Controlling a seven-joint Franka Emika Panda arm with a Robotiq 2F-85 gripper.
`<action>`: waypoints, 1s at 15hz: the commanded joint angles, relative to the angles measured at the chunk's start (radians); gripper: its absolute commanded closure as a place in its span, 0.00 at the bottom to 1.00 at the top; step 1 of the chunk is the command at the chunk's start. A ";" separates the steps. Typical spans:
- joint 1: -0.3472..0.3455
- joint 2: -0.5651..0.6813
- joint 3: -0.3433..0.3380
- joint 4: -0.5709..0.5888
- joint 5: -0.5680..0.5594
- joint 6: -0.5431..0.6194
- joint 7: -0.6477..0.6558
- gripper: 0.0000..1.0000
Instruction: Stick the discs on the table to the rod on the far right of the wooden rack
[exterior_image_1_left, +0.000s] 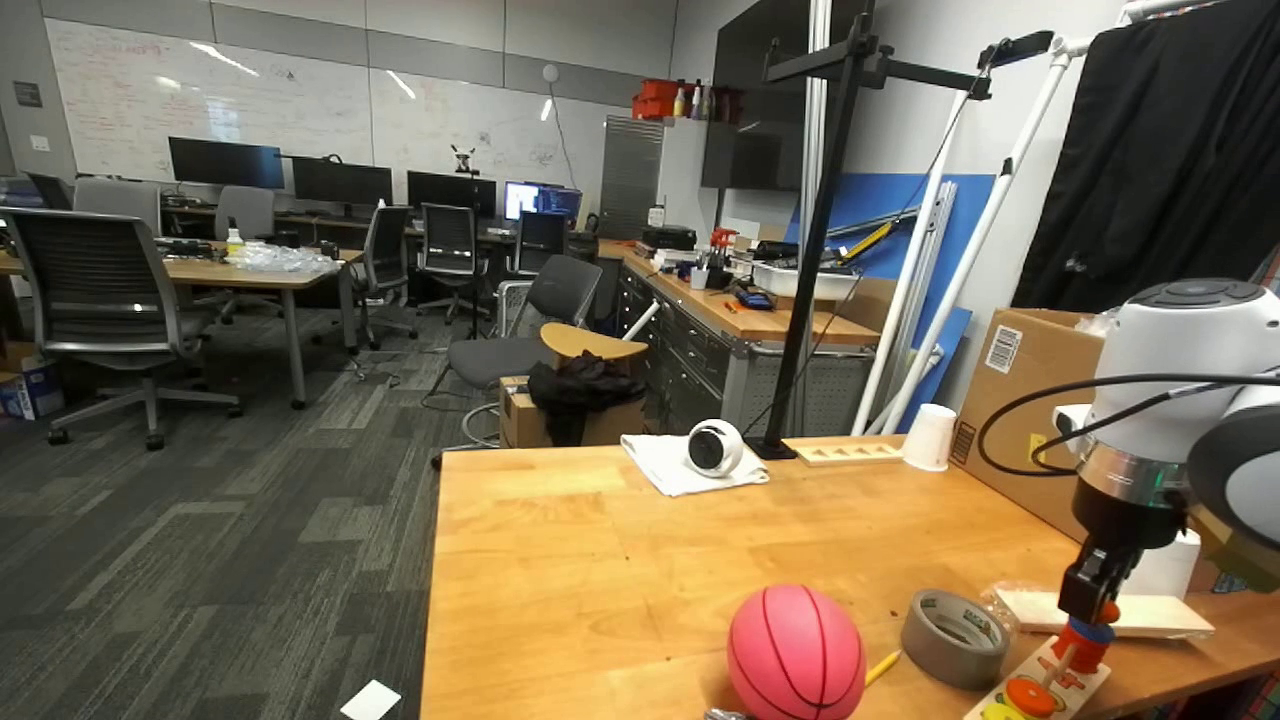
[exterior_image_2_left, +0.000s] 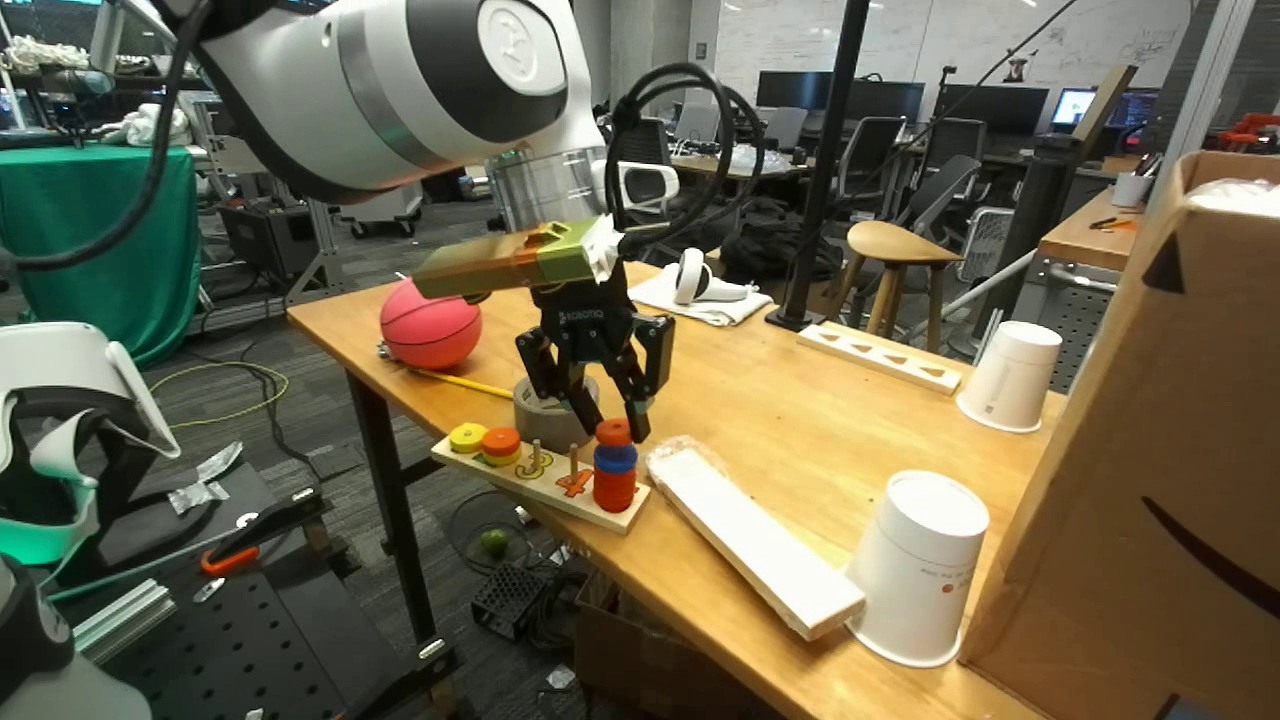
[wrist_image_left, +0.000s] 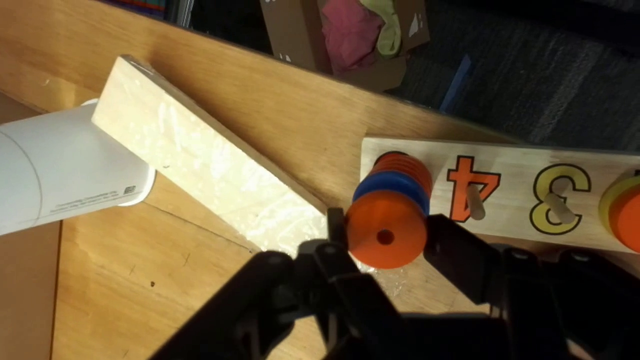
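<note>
Gripper (exterior_image_2_left: 613, 430): pointed downward; its two fingers (wrist_image_left: 460, 260) are closed on the orange disc (wrist_image_left: 387, 217), which is clamped at its rim from opposite sides.
Arm (exterior_image_2_left: 430, 90): extended from the upper left in an exterior view, with the wrist bent so that the gripper is hung over one end of the wooden rack (wrist_image_left: 515, 200).
Orange disc: held directly over the blue disc (exterior_image_2_left: 615, 457); its centre hole is exposed in the wrist view. Whether it is fully seated cannot be told.
Blue disc: stacked on the red discs (exterior_image_2_left: 614, 492).
Far-right rod: hidden by the stacked discs.
Wooden rack: laid flat at the edge of the table (exterior_image_1_left: 560, 580); the red discs are carried at its right end, as seen in an exterior view. Two pegs (wrist_image_left: 475, 202) are shown next to them.
Yellow piece (exterior_image_2_left: 467, 437): placed at the opposite end of the rack.
Roll of tape (exterior_image_1_left: 945, 655): set just beside the rack.
Pale board (exterior_image_2_left: 750, 535): laid near the red discs, with a white cup (exterior_image_2_left: 920, 570) placed by its farther end; contact between the two cannot be confirmed.
Pink ball (exterior_image_2_left: 430, 325): located on the table, apart from the gripper.
</note>
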 joint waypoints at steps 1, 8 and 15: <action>-0.019 0.024 0.001 0.000 0.010 0.041 -0.018 0.74; -0.028 0.045 -0.006 0.002 0.011 0.063 -0.022 0.74; -0.038 0.047 -0.009 0.002 0.012 0.068 -0.024 0.68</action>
